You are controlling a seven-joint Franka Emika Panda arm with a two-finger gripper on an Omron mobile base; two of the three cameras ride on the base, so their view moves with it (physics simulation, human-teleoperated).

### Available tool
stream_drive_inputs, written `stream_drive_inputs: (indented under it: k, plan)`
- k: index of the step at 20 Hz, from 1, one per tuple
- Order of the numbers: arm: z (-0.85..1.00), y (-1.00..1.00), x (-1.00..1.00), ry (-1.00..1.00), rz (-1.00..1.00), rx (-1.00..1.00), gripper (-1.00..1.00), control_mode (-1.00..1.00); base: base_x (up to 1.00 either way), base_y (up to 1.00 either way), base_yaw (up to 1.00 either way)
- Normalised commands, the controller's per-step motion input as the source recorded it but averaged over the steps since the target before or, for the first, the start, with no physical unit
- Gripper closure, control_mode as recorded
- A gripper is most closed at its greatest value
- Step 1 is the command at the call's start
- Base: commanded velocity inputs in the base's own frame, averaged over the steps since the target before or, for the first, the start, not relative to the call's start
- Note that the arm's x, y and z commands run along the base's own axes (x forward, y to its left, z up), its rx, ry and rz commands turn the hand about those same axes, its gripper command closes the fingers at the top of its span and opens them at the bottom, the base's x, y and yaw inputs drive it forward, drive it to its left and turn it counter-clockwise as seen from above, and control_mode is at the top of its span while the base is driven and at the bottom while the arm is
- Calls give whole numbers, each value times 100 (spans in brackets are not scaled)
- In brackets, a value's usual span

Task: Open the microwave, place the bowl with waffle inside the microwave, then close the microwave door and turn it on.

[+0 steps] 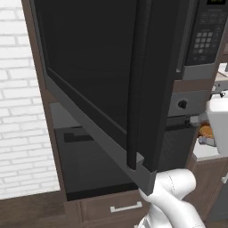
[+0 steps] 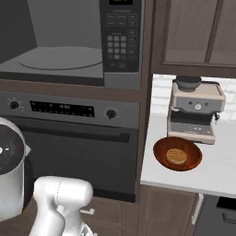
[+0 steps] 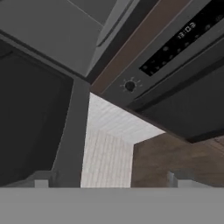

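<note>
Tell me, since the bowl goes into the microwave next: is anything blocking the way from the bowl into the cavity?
Nothing visible does. The microwave door is swung wide open, the microwave cavity looks empty, and the bowl with its waffle sits on the counter to the right, just in front of the coffee machine.

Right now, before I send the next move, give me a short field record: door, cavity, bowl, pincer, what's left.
microwave door: swung wide open, seen in the left base view
microwave: cavity open, turntable bare
bowl with waffle: on the white counter, in front of the coffee machine, not yet moved
pincer: open, holding nothing, near the door's lower edge
oven: below the microwave, door shut
left to do: place bowl inside, close door, start
</note>
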Motion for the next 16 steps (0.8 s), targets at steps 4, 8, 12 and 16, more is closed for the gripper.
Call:
stream_drive_inputs:
  k: [4,8,12,16]
  plan:
    - [-6,-100,-29,-4,-24,-3,-100,-100,0,0,0]
    - [0,-100,-16,0,-29,-1,-100,-100,0,0,0]
    - [-1,-100,2,15,-35,0,-100,-100,0,0,0]
    - [-20,-100,3,22,-36,-5,-100,-100,0,0,0]
